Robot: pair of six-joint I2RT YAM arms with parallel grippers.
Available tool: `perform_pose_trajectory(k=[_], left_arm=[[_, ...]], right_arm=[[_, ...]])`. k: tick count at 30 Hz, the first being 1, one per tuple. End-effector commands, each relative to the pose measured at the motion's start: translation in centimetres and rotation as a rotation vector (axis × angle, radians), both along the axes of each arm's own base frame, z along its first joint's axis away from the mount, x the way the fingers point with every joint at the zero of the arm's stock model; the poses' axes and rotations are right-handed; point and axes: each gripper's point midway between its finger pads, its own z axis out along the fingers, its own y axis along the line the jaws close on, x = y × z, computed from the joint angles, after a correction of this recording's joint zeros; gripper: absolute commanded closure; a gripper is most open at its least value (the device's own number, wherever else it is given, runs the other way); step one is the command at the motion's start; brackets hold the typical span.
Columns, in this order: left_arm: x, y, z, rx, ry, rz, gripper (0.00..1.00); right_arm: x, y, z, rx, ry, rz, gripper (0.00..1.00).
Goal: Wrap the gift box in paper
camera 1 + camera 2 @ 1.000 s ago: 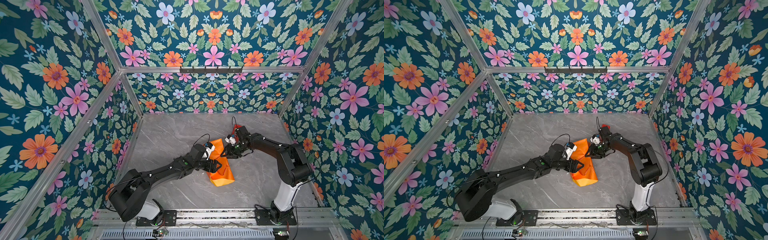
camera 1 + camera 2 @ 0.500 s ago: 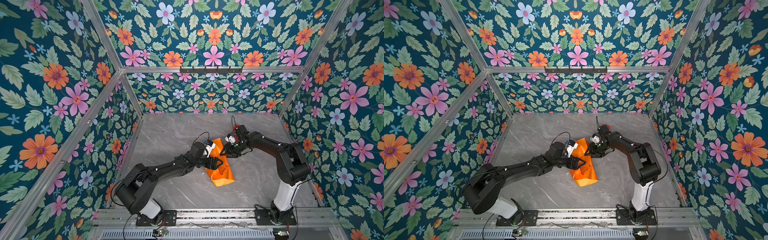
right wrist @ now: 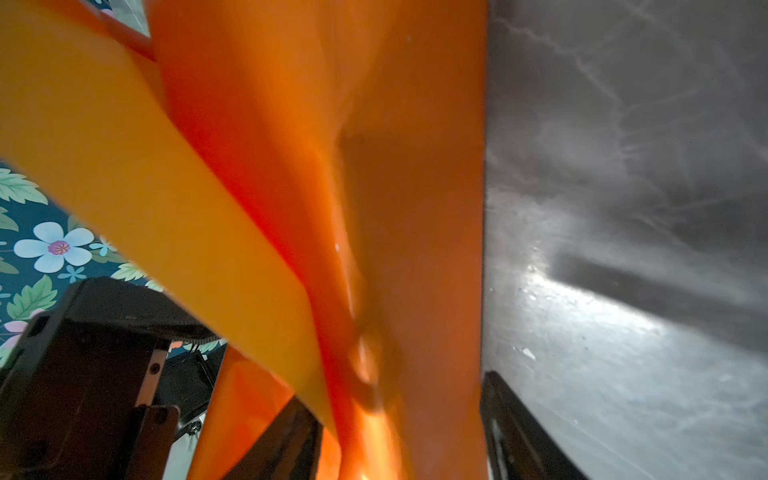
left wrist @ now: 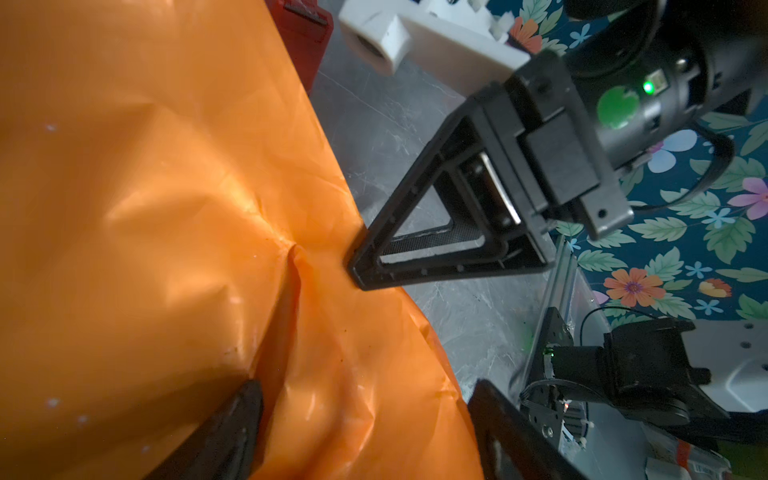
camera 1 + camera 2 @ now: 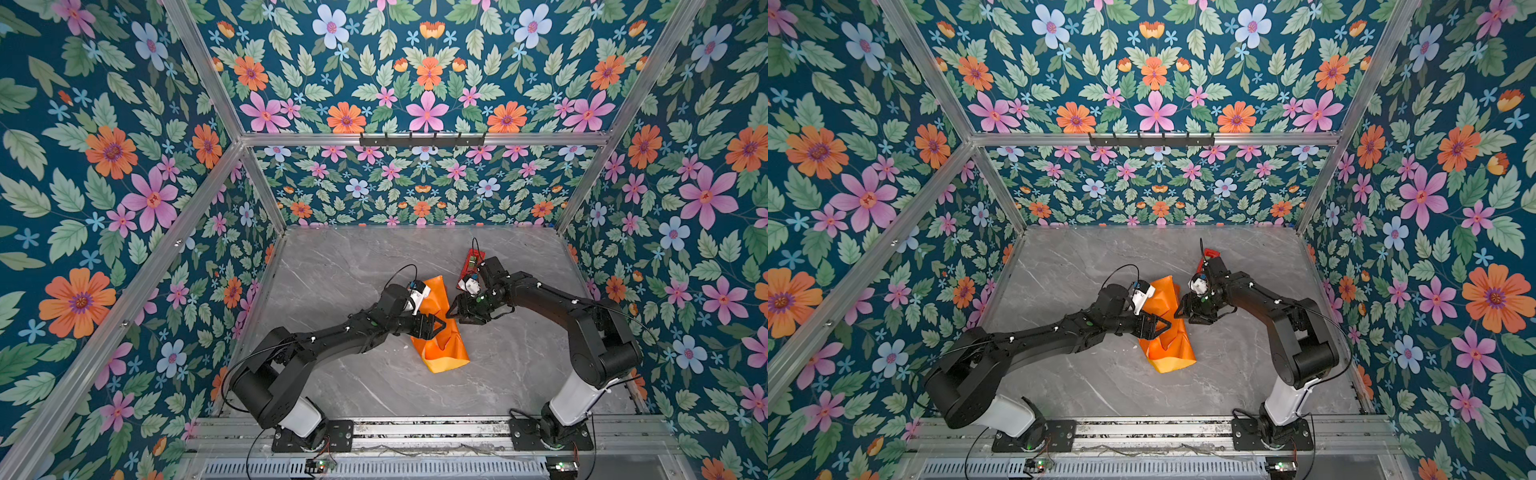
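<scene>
Paper (image 5: 441,347) lies bundled at the middle of the table (image 5: 353,270), gift box unseen, presumably inside; the left pincer (image 5: 438,326), spread wide, straddles its crease, probably to steady it, while the right pincer (image 5: 453,311), jaws parted, brackets its right-edge fold.

Paper (image 5: 446,353) glossy and creased orange; tabletop (image 5: 353,270) smooth, grey, marble-veined, faintly shiny.

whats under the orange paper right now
Only the folded orange paper shows, humped up on the grey table. Whatever lifts it is fully covered in every view. No gift box surface is visible, so I cannot confirm it is underneath.
</scene>
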Motion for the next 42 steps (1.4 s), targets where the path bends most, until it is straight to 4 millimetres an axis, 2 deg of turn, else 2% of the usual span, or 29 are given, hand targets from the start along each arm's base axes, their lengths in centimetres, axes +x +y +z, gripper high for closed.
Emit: perform_pose_trajectory(k=[1, 2, 8, 14, 28, 36, 42], left_arm=[[-0.5, 0.9, -1.7, 0.059, 0.051, 0.018, 0.18], [-0.5, 0.9, -1.8, 0.059, 0.054, 0.019, 0.18], [-0.5, 1.0, -1.8, 0.06, 0.055, 0.019, 0.17], [-0.6, 1.0, -2.0, 0.063, 0.06, 0.017, 0.17], [-0.6, 1.1, -2.2, 0.068, 0.059, 0.019, 0.17], [-0.5, 1.2, -2.5, 0.076, 0.062, 0.022, 0.17], [-0.5, 1.2, -2.6, 0.082, 0.063, 0.024, 0.17]], right_arm=[[-0.2, -0.2, 0.8, -0.003, -0.02, -0.008, 0.4], [-0.4, -0.4, 1.8, 0.0, -0.045, -0.01, 0.4], [-2.0, -0.4, 3.4, 0.012, -0.057, -0.022, 0.45], [-3.3, 1.0, 3.4, 0.069, -0.023, -0.024, 0.54], [-3.3, 2.5, 2.5, 0.152, 0.023, -0.035, 0.63], [-3.2, 1.1, 3.6, 0.072, -0.036, -0.045, 0.62], [-3.3, 1.4, 3.7, 0.091, -0.027, -0.05, 0.63]])
